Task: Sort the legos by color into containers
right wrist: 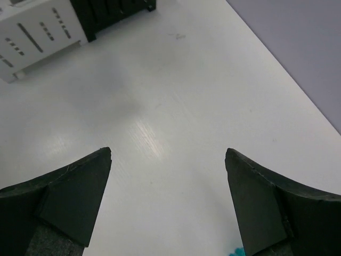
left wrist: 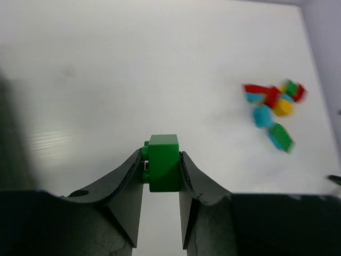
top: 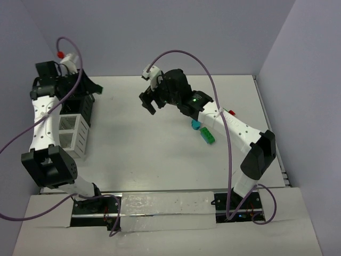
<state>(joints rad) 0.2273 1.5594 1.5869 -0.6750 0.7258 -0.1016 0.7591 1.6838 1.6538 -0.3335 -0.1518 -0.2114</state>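
My left gripper [left wrist: 161,156] is shut on a green brick [left wrist: 163,169] and holds it in the air. In the top view it [top: 94,88] is at the far end of the black container [top: 83,109]. The white container [top: 72,133] stands next to the black one, on its near side. A pile of red, cyan, yellow and green legos [left wrist: 273,106] lies on the table to the right. In the top view my right arm hides most of it, leaving a cyan piece [top: 196,125] and a green brick [top: 208,136]. My right gripper [top: 151,104] is open and empty above the table's middle.
The right wrist view shows the white container [right wrist: 37,32] and the black container [right wrist: 112,10] far off, and a cyan piece [right wrist: 234,252] at the bottom edge. Grey walls close the table at the back and sides.
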